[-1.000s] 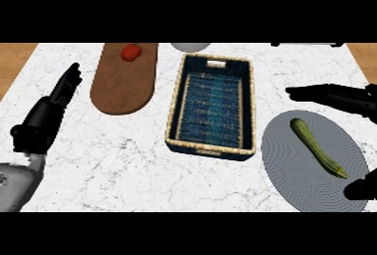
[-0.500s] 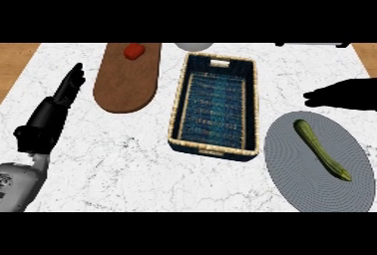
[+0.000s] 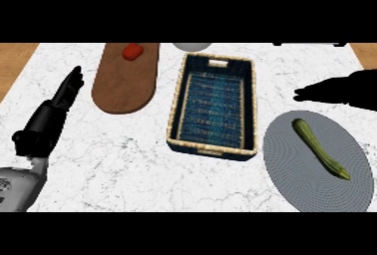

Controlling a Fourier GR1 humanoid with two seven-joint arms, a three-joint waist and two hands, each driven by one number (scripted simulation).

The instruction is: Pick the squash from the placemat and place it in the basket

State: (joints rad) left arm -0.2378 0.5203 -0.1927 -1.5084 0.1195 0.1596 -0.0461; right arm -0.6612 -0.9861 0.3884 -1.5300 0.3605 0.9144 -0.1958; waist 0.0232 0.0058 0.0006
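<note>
We hover our right hand [image 3: 346,92], empty and apparently uncurled, above the placemat [image 3: 294,164]; next we descend onto the squash [image 3: 320,148].

Brown oval cutting board [image 3: 123,84] near the marble counter's [image 3: 132,169] back-left area, running from the back edge toward the middle. Small red tomato-ish thing [image 3: 132,51] sitting on the board's far end. Pale round dish [image 3: 192,46] barely peeking in at the counter's back edge.

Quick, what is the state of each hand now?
Left hand: open, fingers straight, holding nothing.
Right hand: holds nothing; fingers cannot be told.
</note>
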